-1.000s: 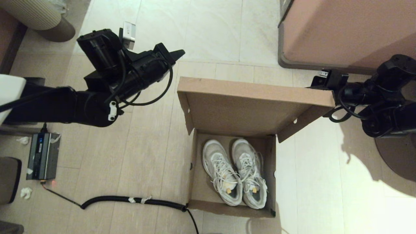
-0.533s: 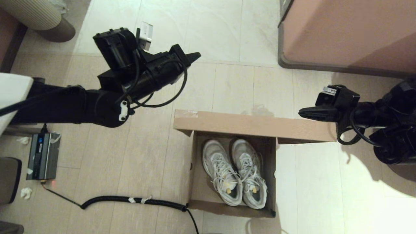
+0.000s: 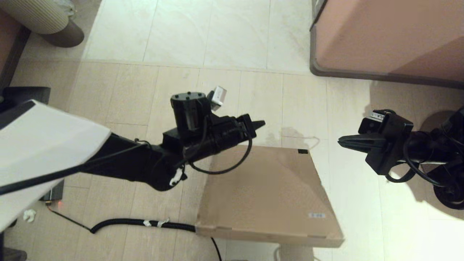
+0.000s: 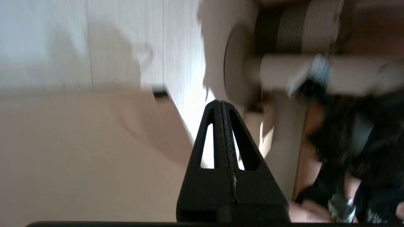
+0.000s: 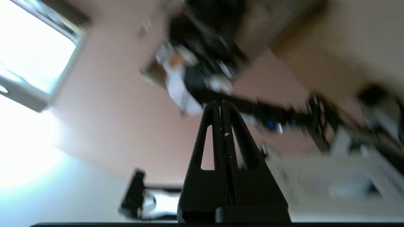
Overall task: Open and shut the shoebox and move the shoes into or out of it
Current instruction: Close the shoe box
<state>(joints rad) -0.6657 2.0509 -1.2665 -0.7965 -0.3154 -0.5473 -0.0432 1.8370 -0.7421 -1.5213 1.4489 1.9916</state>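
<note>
Shoebox (image 3: 268, 195) on the floor (image 3: 232, 47) at centre, lid nearly shut but still tilted, black tape on its far corner, small white label near the right edge. Shoes hidden from sight. Left tool (image 3: 260, 125) above the lid's far edge, fingers pressed together, empty, pointing toward the right; same pinched fingers (image 4: 217, 126) in the left wrist view, over the lid's corner. Right tool (image 3: 342, 140) just off the box's far right corner, apart from it, closed on nothing, pointing left. Pinkish cabinet (image 3: 388, 36) beyond, far right. Black coiled cable (image 3: 145, 222) on the floor left of the box.
</note>
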